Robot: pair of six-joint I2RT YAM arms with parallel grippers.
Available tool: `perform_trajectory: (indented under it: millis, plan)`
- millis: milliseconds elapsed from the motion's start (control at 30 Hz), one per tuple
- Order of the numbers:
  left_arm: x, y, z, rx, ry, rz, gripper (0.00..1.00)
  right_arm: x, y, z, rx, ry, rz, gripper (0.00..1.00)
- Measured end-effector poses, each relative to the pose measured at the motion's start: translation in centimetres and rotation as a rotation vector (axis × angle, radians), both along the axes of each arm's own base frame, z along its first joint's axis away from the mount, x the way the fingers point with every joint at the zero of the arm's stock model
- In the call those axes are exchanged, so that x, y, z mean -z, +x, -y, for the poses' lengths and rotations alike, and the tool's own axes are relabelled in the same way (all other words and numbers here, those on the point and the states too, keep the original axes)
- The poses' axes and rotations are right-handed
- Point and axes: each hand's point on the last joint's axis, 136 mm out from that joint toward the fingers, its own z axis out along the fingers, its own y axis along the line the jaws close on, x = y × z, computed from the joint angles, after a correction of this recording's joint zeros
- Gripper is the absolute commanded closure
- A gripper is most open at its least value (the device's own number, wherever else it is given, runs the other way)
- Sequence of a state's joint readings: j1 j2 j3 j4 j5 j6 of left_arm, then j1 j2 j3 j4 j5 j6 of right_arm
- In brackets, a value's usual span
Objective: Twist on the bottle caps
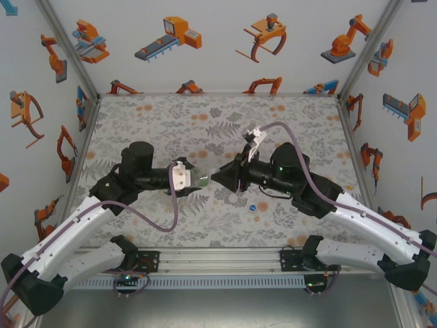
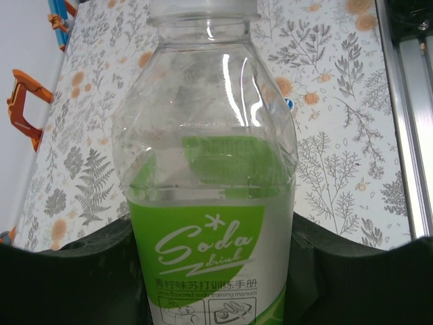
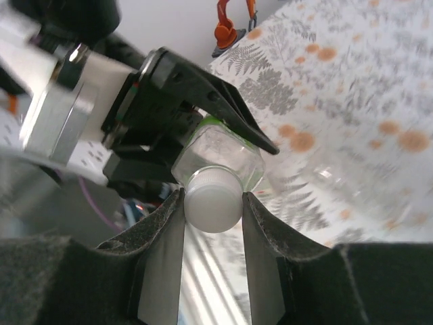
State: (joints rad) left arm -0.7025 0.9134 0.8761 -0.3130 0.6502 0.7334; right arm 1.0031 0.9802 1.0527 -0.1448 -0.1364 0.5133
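Note:
A clear bottle (image 2: 210, 223) with a green "Soda drink" label is held level above the table, and my left gripper (image 2: 213, 284) is shut on its body. From above, this left gripper (image 1: 193, 179) meets my right gripper (image 1: 217, 176) at the table's middle. The white cap (image 3: 213, 200) sits on the bottle's neck. My right gripper (image 3: 213, 203) is shut on the white cap, one finger on each side of it. Behind the cap I see the bottle's shoulder (image 3: 223, 152) and the left gripper's black fingers (image 3: 223, 108). The cap's edge (image 2: 203, 5) shows at the top of the left wrist view.
A blue cap (image 1: 253, 207) lies on the patterned table just in front of the right gripper. A blurred colourless bottle (image 3: 352, 183) lies on the table to the right in the right wrist view. An aluminium rail (image 1: 218, 258) runs along the near edge.

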Motion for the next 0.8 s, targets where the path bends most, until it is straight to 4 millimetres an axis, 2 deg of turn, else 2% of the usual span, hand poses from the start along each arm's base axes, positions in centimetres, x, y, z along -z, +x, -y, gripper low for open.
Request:
perform_trajectory:
  millis: [167,233,300,467,567,633,733,800]
  plan:
    - [0.3,0.6,-0.2,-0.039,0.013,-0.003,1.0,1.4,1.6,0.3,0.146,0.074,-0.277,1.0]
    - [0.5,0.8,-0.3,-0.05,0.017,-0.005,1.0,1.7,1.9,0.3,0.177,0.082,-0.333,0.96]
    - [0.5,0.9,-0.3,-0.055,0.018,-0.007,1.0,1.8,2.1,0.4,0.196,0.089,-0.363,0.87]
    - [0.5,0.9,-0.3,-0.055,0.017,-0.005,1.0,1.9,2.2,0.6,0.217,0.092,-0.383,0.53]
    - [0.1,0.5,0.0,-0.03,-0.001,0.003,1.0,1.7,2.1,0.9,0.225,0.076,-0.363,0.41]
    - [-0.2,0.3,0.1,-0.017,-0.01,0.008,1.0,1.5,2.1,1.4,0.227,0.06,-0.329,0.37]
    - [-0.3,0.1,0.2,-0.003,-0.018,0.008,1.0,0.2,1.8,2.2,0.215,0.037,-0.229,0.38]
    - [-0.4,0.0,0.2,0.004,-0.02,0.008,1.0,-1.1,1.4,2.8,0.198,0.035,-0.143,0.44]
